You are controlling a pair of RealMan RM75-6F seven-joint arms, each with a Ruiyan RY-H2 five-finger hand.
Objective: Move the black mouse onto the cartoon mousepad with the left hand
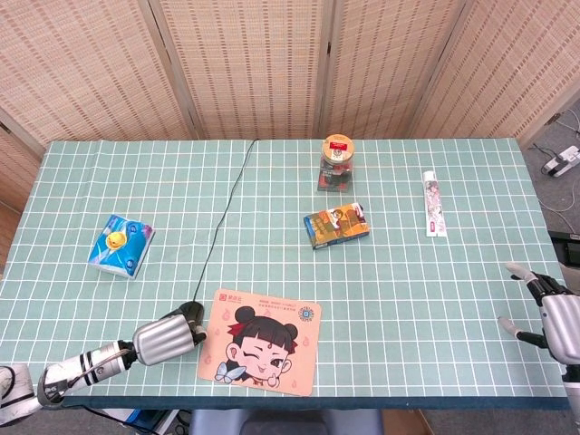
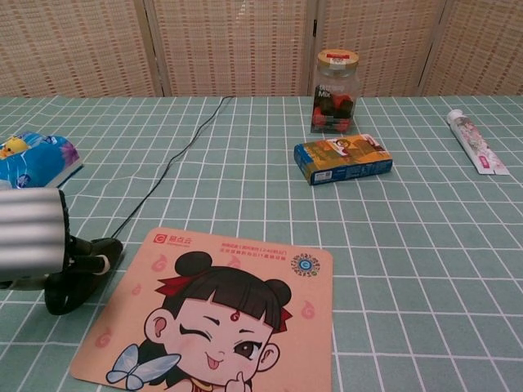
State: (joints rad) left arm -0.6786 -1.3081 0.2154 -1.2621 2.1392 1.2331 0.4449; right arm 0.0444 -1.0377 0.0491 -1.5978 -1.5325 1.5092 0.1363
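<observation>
My left hand [image 1: 166,338] grips the black mouse [image 1: 193,314] near the table's front left, just left of the cartoon mousepad [image 1: 261,342]. In the chest view the silver left hand [image 2: 31,237] covers part of the black mouse [image 2: 80,273], which is just short of the left edge of the cartoon mousepad [image 2: 221,314]. The mouse's black cable [image 1: 220,227] runs back across the table. My right hand [image 1: 555,313] is at the table's right front edge, fingers spread, holding nothing.
A blue tissue pack [image 1: 120,244] lies at the left. A jar [image 1: 337,163], an orange box [image 1: 335,226] and a tube [image 1: 434,203] lie in the far middle and right. Bamboo screens stand behind the table.
</observation>
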